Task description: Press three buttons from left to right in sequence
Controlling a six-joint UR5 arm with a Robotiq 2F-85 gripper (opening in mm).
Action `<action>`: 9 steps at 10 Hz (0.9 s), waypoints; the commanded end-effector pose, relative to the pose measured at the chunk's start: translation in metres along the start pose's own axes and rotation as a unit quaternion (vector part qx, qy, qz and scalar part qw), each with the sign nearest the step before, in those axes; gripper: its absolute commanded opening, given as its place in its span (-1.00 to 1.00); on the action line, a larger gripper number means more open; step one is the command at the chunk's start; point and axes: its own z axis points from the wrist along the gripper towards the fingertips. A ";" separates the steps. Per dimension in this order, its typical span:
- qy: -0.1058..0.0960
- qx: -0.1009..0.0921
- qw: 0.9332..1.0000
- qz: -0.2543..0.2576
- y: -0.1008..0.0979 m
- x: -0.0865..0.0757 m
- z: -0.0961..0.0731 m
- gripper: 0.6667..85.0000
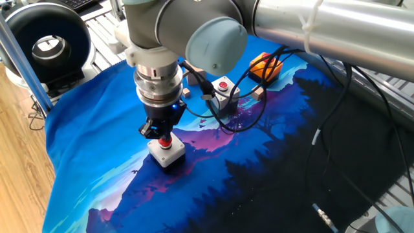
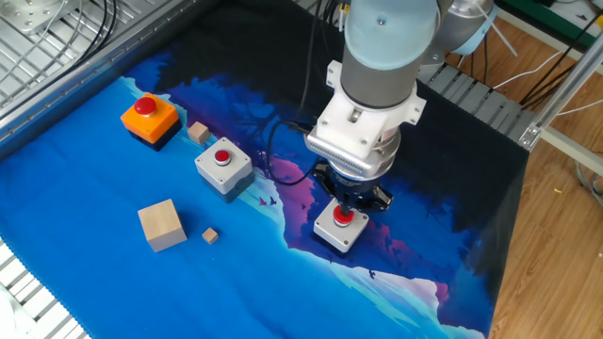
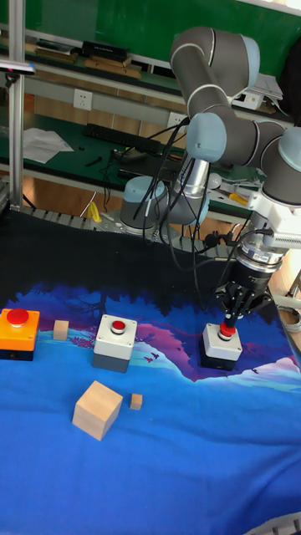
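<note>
Red caps top all three buttons, and in one fixed view the gripper [image 1: 163,134] stands upright over the nearest grey button [image 1: 166,149], its tip down on the cap; that posture suits a straight downward push. The fingers are closed here, drawn together into the dark tip. The middle grey button [image 1: 224,88] and the orange button [image 1: 266,66] lie further back in a row, partly behind black cables [image 1: 249,107] that trail from the arm.

From the other fixed view, the row runs across the blue printed cloth [image 2: 85,188] covering the counter: orange button [image 2: 149,117] toward one edge, middle grey button [image 2: 223,167] next, and the grey button [image 2: 340,225] under the gripper [image 2: 349,204] toward the opposite edge. A large wooden cube [image 2: 160,224] and two small cubes [image 2: 209,235] sit near the row, apart from the buttons. The row spacing looks meant to give the arm room to step from one button to the next.

In the tall fixed view the fingers [image 3: 234,303] taper to a point meeting the red cap of the grey button [image 3: 222,345], so they read as pinched together, gripping nothing, used as a poking tip. Behind the counter are workbenches, a keyboard [image 3: 109,134] and a green wall; wooden flooring shows beside the counter in the fixed views
</note>
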 end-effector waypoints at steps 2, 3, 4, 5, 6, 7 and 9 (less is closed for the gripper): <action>-0.001 -0.005 1.000 0.003 0.003 -0.001 0.000 -0.99; -0.001 -0.005 1.000 0.003 0.003 -0.001 0.001 -0.99; -0.001 -0.005 1.000 0.003 0.003 -0.002 0.001 -0.99; -0.001 -0.005 1.000 0.003 0.002 -0.002 0.003 -0.99; -0.002 -0.004 1.000 0.002 0.002 -0.003 0.004 -0.99; -0.003 -0.004 1.000 0.002 0.001 -0.003 0.005 -0.99; -0.003 -0.004 1.000 0.002 0.002 -0.003 0.005 -0.99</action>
